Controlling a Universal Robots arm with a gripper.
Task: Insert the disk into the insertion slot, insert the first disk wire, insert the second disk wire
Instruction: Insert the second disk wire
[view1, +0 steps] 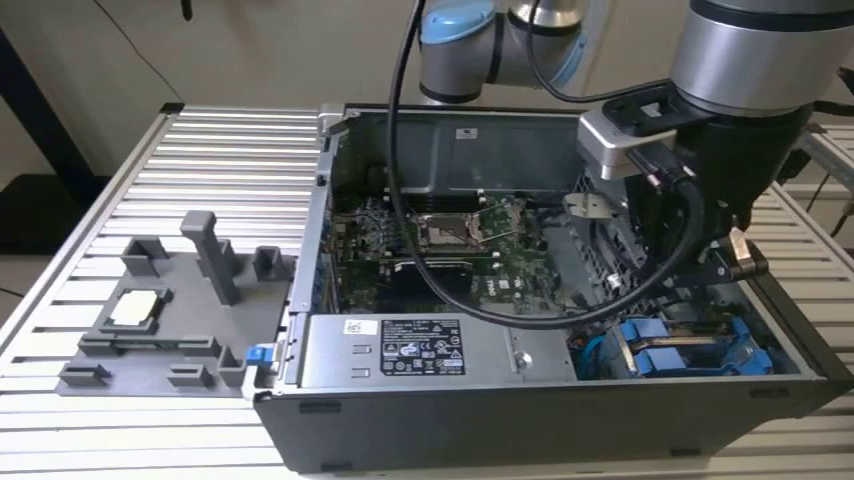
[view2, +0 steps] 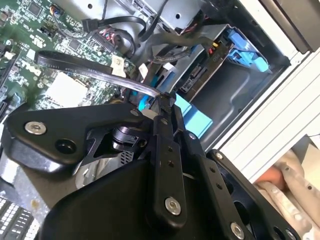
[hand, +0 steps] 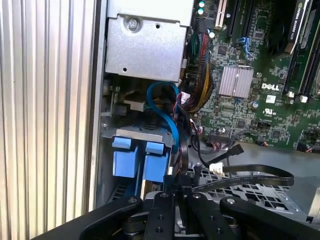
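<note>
In both wrist views my gripper (view2: 162, 97) (hand: 181, 183) is shut on the end of a flat black disk wire (view2: 85, 67) (hand: 250, 176). From the fingertips the wire loops back over the motherboard. The wire end hangs just above the insertion slot (hand: 145, 136) (view2: 240, 90), a grey metal bay with blue tabs (hand: 131, 156). A disk's connector edge (view2: 196, 76) shows inside the bay, in its blue carrier (view1: 674, 352). In the exterior view the arm (view1: 727, 150) reaches down into the case's right side, above that bay.
The open computer case holds the green motherboard (view1: 441, 250), a grey labelled power-supply box (view1: 414, 350), a bundle of coloured cables (hand: 199, 85) and a blue cable (hand: 169, 112) by the bay. A grey fixture plate (view1: 174, 310) lies on the slatted table (view1: 214, 150) at the exterior view's left.
</note>
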